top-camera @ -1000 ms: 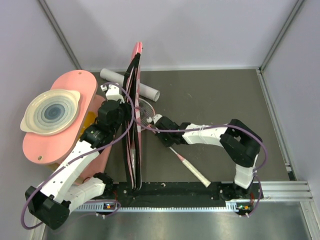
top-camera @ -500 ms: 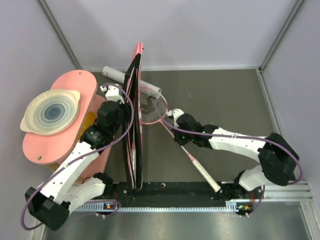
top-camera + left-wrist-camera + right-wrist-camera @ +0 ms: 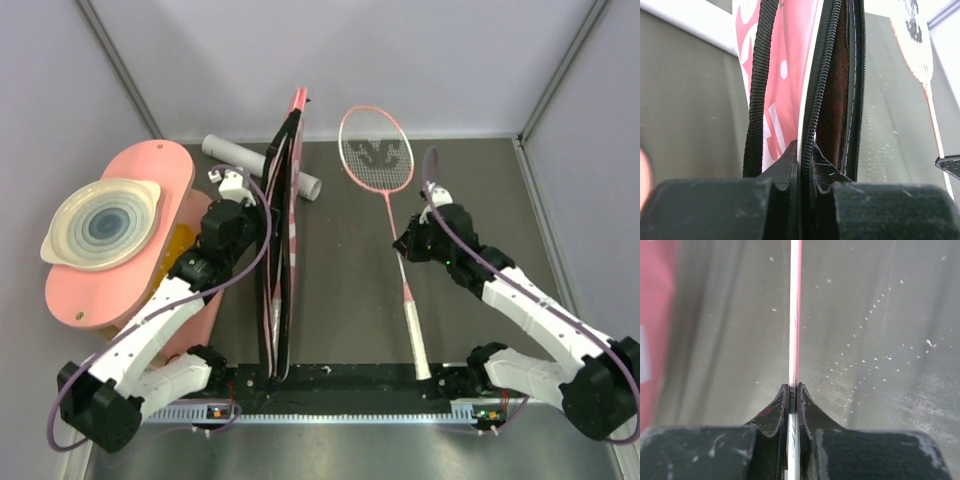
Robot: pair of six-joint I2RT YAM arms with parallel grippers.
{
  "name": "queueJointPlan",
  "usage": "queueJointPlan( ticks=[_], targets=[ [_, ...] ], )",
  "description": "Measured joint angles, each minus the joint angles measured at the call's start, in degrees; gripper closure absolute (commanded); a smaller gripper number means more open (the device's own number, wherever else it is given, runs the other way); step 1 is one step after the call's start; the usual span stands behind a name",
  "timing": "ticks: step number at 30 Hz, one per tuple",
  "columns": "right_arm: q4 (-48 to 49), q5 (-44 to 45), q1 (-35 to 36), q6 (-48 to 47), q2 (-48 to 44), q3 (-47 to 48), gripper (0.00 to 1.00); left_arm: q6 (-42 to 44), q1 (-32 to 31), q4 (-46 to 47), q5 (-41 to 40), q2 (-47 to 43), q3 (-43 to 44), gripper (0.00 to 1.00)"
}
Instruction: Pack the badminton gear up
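Both clamped: left tool (image 3: 805,150) on zippered fabric bag (image 3: 790,75), right tool (image 3: 794,390) on thin-shafted racket (image 3: 795,315).

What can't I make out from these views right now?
- Inside of the bag: edge-on in the top view; only a dark slit in the left wrist view.
- Middle of the tube: hidden behind the bag, top view.
- Head of the racket: past the right wrist view's top edge.
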Motion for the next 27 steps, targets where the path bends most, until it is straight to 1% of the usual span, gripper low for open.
queueJointPlan(
  ticks=[2,6,11,15,19,24,27],
  targets=[
    [0.00,-3.72,-1.68,1.27,-2.67,0.02,1.00,-2.73,0.04,2.10,2.34,2.29,0.00,1.00],
    [0.90,-13.53,-2.01,4.59,-6.47,0.13,1.00,-9.22,-0.37,7.43,7.96,9.20,0.02,1.00],
    [4.63,-23.65,-2.01,10.73,-7.61,0.50,1.00,-13.40,-2.58,12.52,10.64,18.91,2.27,1.00],
    [13.49,-30.84,-2.01,19.28,-8.11,-0.46,1.00,-15.21,-4.83,15.56,10.43,24.33,5.05,1.00],
    [24.13,-35.32,-2.01,29.03,-10.75,-5.22,1.00,-18.86,-6.12,20.46,11.17,28.70,5.88,1.00],
    [35.30,-36.87,-2.01,40.00,-12.20,-13.66,1.00,-23.67,-6.75,25.31,11.93,31.52,5.97,1.00],
    [39.89,-37.40,-2.01,44.15,-12.09,-17.11,1.00,-25.16,-6.91,26.36,11.47,31.52,6.16,1.00]
  ],
)
